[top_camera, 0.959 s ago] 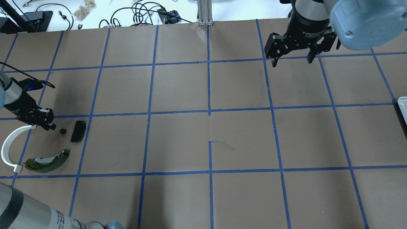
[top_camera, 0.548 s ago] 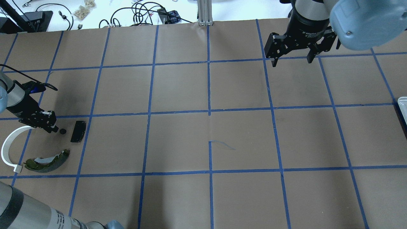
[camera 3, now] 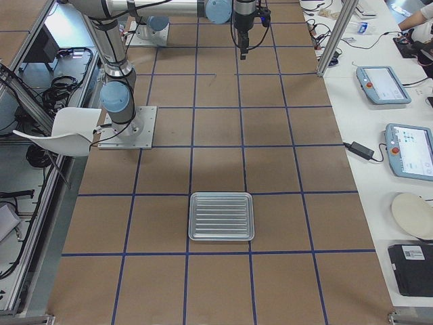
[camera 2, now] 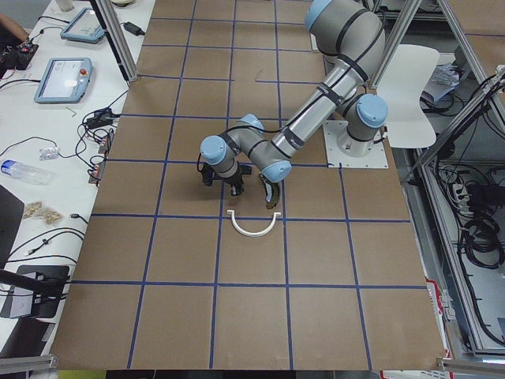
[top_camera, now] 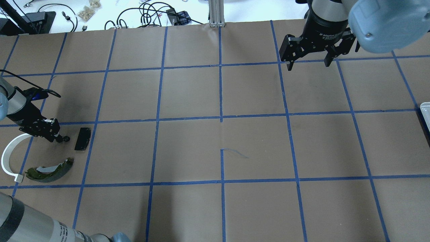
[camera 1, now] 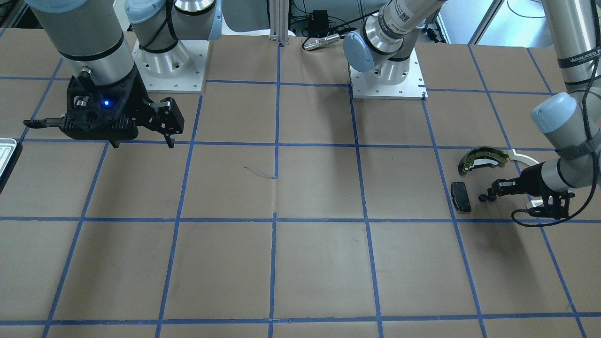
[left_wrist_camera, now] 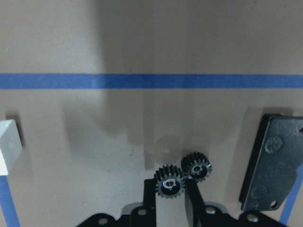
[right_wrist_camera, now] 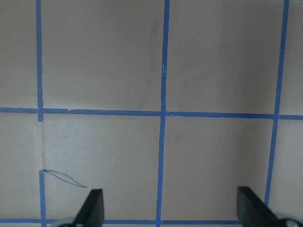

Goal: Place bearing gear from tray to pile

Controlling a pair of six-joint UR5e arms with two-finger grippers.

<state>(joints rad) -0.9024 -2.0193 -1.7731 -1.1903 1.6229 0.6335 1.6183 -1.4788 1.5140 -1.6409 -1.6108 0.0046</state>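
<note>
My left gripper (left_wrist_camera: 169, 189) is opening around a small black bearing gear (left_wrist_camera: 169, 181), low over the paper. A second black gear (left_wrist_camera: 196, 166) lies just beyond its right fingertip, and shows in the overhead view (top_camera: 67, 138). The pile surrounds them: a black pad (top_camera: 82, 138), an olive-gold brake shoe (top_camera: 50, 169) and a white arc strip (top_camera: 6, 158). The tray (camera 3: 193, 217), ridged and silver, lies bare at the table's other end. My right gripper (top_camera: 308, 62) is open and holds nothing, high over the far right of the table.
Brown paper with a blue tape grid covers the table (top_camera: 221, 101). Cables and small bags (top_camera: 87, 11) lie on the white bench beyond the far edge. The left arm's cable (camera 1: 530, 216) loops close to the paper.
My left gripper has barely moved, still beside the gear lying by the black pad. The right arm has not moved.
</note>
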